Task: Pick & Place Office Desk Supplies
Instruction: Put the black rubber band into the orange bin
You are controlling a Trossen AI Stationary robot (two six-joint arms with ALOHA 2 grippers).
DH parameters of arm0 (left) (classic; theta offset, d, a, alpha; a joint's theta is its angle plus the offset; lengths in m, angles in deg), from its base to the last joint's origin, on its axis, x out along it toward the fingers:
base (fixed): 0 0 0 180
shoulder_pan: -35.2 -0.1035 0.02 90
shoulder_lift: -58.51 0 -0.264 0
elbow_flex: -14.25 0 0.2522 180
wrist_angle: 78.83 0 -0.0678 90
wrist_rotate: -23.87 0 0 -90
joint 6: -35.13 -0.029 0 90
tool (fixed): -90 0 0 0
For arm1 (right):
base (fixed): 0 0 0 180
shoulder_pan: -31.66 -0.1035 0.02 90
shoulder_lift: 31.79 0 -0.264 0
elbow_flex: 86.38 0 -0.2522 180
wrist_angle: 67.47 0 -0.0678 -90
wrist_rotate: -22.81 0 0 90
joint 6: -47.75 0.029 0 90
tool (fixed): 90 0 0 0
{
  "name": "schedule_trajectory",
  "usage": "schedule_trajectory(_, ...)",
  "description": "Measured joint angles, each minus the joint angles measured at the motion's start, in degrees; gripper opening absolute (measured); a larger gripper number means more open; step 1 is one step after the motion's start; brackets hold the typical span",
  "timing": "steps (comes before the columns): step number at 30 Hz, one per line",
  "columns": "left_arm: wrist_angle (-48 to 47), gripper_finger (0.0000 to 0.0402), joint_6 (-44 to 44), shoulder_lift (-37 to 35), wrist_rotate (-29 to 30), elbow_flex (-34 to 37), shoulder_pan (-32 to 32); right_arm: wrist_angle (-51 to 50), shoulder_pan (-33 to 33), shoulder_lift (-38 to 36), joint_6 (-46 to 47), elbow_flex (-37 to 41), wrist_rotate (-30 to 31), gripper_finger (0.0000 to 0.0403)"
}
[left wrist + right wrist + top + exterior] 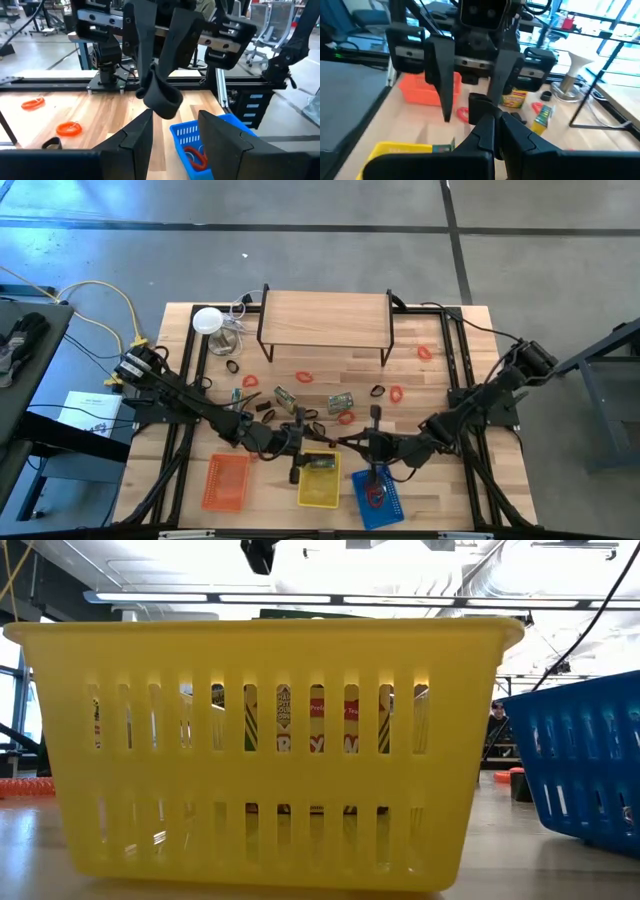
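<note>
I am holding my left gripper (297,463) open above the yellow basket (318,492), right gripper (376,442) pinched shut on a black loop, so I should close the left on it, then open the right.

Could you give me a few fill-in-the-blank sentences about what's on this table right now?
1. Three baskets sit along the near edge: an orange basket, a yellow basket and a ____ one.
2. The red-handled scissors lie inside the ____ basket.
3. The right gripper has its jaws ____.
4. The wooden shelf stands on thin ____ legs.

Missing words: blue; blue; shut; black
</note>
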Motion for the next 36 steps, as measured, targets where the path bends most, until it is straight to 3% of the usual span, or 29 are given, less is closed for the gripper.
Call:
schedule_trajectory(18,-0.9,0.0134,-0.6,0.0,0.4,0.0,-1.6,-0.5,1.1,0.7,2.5,0.0,-4.8,0.0003)
schedule_trajectory(36,-1.6,0.0010,-3.9,0.0,2.0,0.0,-1.2,-4.5,2.5,0.6,7.8,-0.1,-5.2,0.0003)
